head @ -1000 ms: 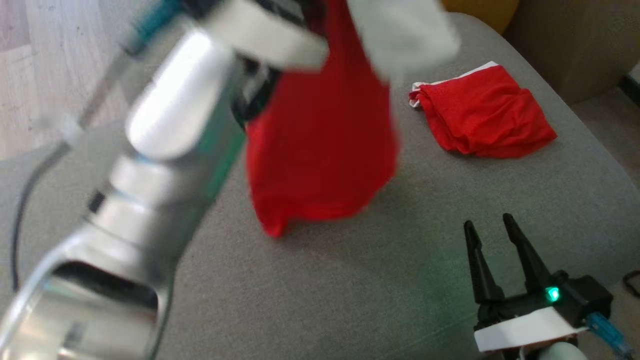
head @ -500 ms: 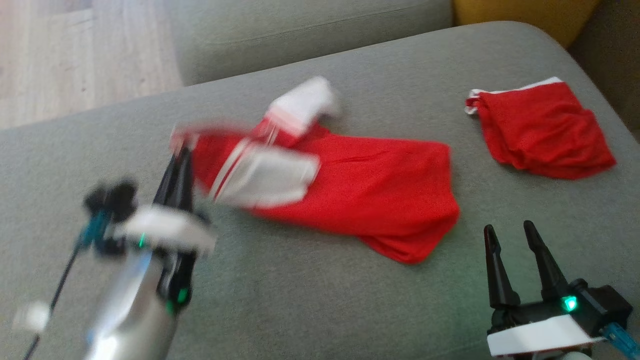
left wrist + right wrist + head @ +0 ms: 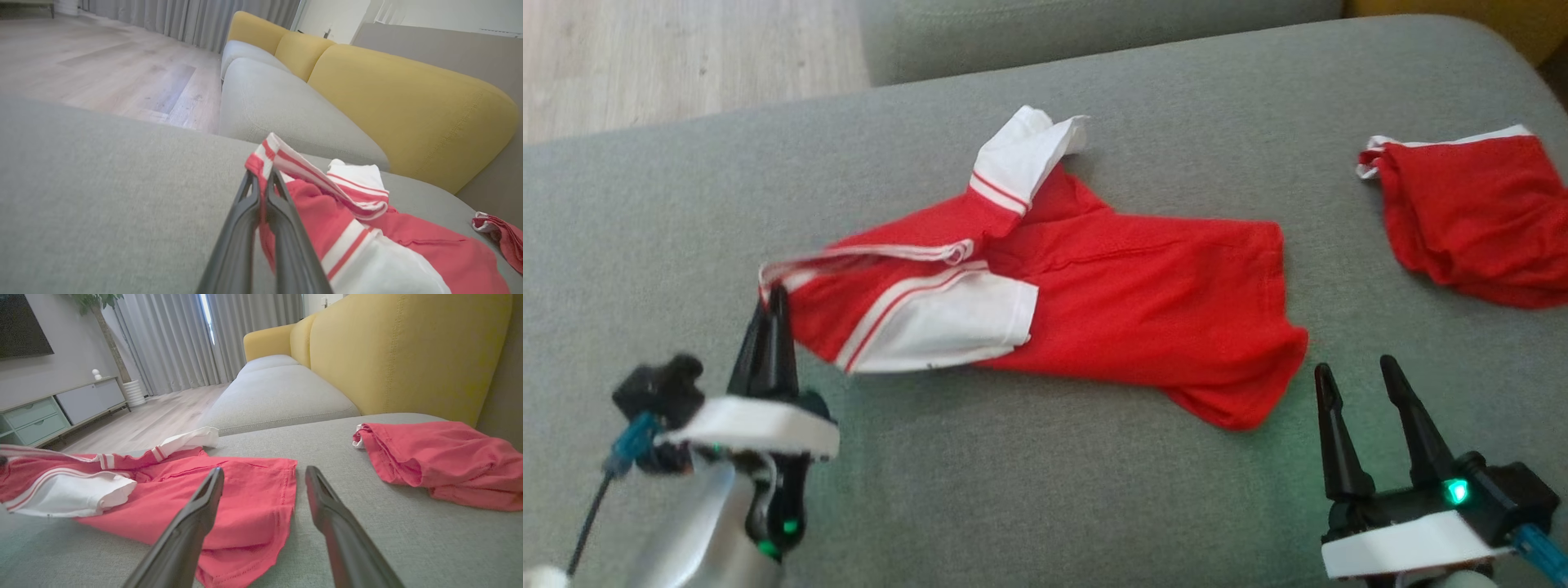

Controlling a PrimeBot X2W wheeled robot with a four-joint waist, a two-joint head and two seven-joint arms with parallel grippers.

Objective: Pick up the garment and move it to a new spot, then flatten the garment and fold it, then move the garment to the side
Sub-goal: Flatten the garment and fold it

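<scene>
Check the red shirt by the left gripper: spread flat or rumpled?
Rumpled, only partly spread. The shirt lies on the cushion with one white sleeve folded over its body, and the left gripper pinches its striped edge.

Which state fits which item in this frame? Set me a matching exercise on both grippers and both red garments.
1. left gripper
2. right gripper
3. red-and-white shirt
4. red bundle

a. open, holding nothing
b. bunched at the right end of the cushion
c. shut on a striped cloth edge
d. lying spread mid-cushion

Pairs: 1-c, 2-a, 3-d, 4-b.
</scene>
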